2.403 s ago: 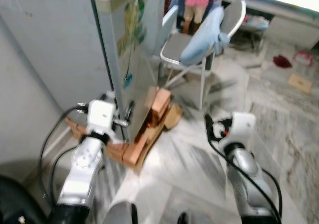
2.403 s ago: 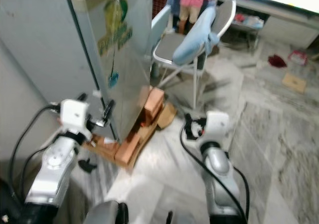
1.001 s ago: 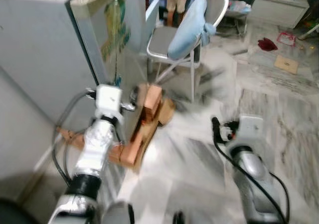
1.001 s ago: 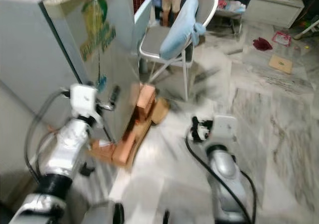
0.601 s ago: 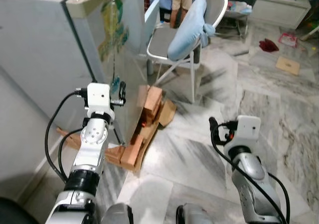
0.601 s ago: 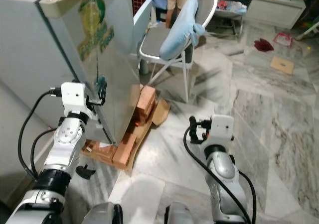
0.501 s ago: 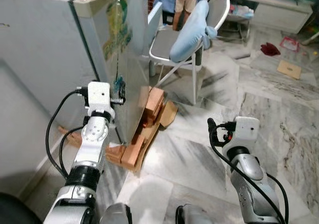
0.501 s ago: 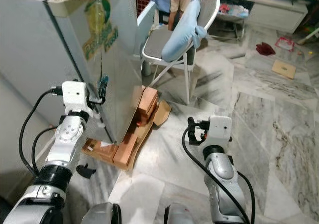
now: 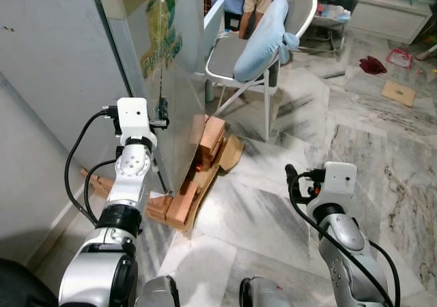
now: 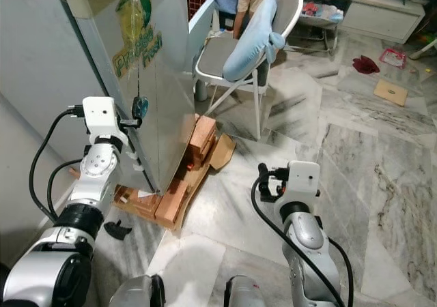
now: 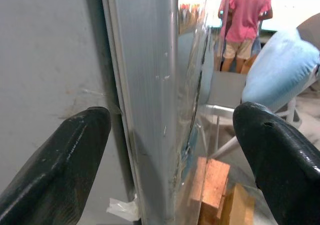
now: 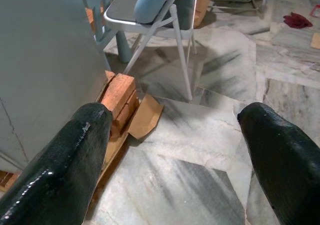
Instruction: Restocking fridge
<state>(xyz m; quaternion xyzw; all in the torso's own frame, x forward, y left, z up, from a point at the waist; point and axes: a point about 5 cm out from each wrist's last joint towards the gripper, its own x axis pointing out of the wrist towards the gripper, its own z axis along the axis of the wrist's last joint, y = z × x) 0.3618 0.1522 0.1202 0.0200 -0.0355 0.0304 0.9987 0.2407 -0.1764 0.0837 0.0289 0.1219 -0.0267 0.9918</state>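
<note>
The left tool (image 9: 162, 113) is raised against the front corner edge of the grey fridge (image 9: 75, 54), its two black fingers (image 11: 60, 170) spread apart, one on the fridge's side wall and the other across the door (image 10: 153, 82); in the left wrist view the door's edge runs up between them. Whether either finger touches the metal cannot be told. The door is closed and carries a green logo (image 10: 140, 44) above the tool.

Below the left tool, the fridge stands on bricks (image 9: 210, 138) and flattened cardboard (image 9: 231, 153) on the marble floor (image 9: 355, 136). Beyond the tool, past the door's far edge, a folding chair (image 9: 235, 58) holds a pale blue cushion (image 9: 263, 37) leaning on its back. A person (image 11: 245, 20) in a pink top and shorts stands behind the chair.

The right tool (image 12: 175, 150) is held low over the floor, well apart from the fridge, its fingers wide apart and holding nothing. In its wrist view the bricks and cardboard lie ahead on one side and the chair's legs stand further ahead. Beyond the right tool, far across the floor, lie a red cloth (image 9: 373, 64) and a flat brown piece of card (image 9: 399, 93), near a low white cabinet (image 9: 382, 17).
</note>
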